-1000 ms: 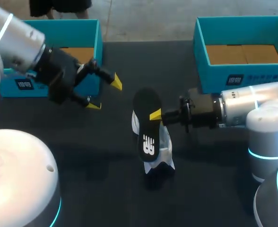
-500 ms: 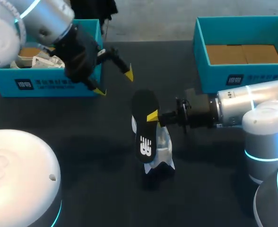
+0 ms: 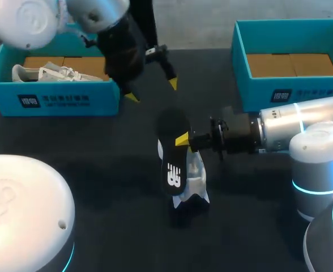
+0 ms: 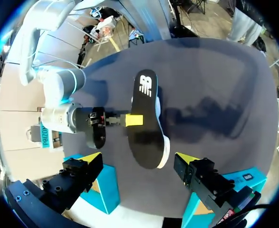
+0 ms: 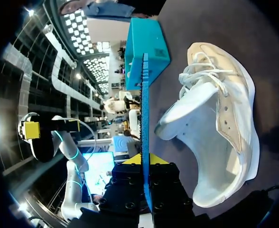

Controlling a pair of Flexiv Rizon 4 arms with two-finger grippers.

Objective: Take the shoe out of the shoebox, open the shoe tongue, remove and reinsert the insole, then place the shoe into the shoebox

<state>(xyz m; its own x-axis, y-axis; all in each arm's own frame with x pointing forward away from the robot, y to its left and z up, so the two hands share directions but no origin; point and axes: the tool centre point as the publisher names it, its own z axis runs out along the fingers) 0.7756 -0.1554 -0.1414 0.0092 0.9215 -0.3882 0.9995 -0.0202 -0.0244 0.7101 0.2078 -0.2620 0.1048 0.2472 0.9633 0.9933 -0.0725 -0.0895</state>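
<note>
My right gripper (image 3: 183, 139) is shut on a black insole (image 3: 172, 153) with a white logo, holding it roughly flat by its side edge at the table's middle. Just under and beside the insole, a white shoe (image 3: 193, 182) rests on the black table. In the right wrist view the insole (image 5: 145, 109) shows as a thin blue edge clamped between the fingers (image 5: 145, 161), and the shoe (image 5: 220, 123) lies beside it with its tongue pulled up. My left gripper (image 3: 152, 90) hangs open above and behind the insole. In the left wrist view its tips (image 4: 138, 159) straddle the insole (image 4: 146, 118) from well above.
A teal shoebox (image 3: 53, 102) at the back left holds another white shoe (image 3: 47, 72). A second teal shoebox (image 3: 280, 93) at the back right shows only its cardboard floor. Black tabletop (image 3: 115, 187) lies in front of the shoe.
My left arm has swung from the left side toward the back middle, uncovering the left box's inside. The right gripper and insole shifted slightly left and then held still.
</note>
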